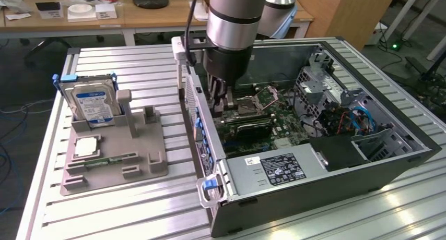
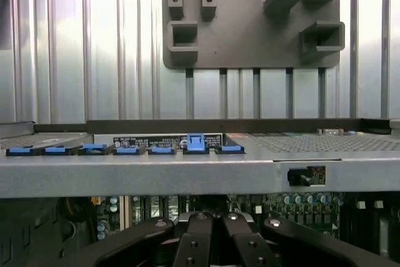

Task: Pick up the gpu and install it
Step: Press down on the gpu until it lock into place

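Surface: ribbed aluminium table [image 1: 125,208], open PC case [image 1: 390,162].
GPU [image 1: 245,126]: dark card, seated on motherboard.
Gripper [image 1: 221,102]: fingers closed, holding nothing visible.
Labels: unreadable.

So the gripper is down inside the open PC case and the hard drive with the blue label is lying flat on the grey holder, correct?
Not quite. The gripper is down inside the open PC case, but the exterior view shows the hard drive standing upright in a slot of the grey holder, not lying flat.
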### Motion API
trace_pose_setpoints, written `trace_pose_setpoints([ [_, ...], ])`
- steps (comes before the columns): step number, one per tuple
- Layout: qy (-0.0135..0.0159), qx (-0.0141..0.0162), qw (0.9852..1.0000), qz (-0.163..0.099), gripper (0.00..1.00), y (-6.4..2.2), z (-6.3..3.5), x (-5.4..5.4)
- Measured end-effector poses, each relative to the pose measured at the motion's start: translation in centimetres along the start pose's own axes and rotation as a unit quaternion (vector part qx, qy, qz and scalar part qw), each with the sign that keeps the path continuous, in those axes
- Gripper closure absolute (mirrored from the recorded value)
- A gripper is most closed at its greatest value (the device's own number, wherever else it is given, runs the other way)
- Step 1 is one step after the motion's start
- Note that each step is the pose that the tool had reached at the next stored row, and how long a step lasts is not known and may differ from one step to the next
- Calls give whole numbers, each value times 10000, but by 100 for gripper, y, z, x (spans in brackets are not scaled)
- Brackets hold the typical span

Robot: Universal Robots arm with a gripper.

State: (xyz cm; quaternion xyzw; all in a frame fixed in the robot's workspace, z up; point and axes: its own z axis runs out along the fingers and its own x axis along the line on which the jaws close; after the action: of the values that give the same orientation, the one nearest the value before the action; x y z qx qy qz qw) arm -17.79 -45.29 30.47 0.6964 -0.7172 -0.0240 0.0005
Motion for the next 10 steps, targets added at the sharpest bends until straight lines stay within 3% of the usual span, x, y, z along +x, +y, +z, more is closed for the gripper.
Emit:
trace_pose_setpoints([
  [10,0,0,10000,1,90,29,10,41],
])
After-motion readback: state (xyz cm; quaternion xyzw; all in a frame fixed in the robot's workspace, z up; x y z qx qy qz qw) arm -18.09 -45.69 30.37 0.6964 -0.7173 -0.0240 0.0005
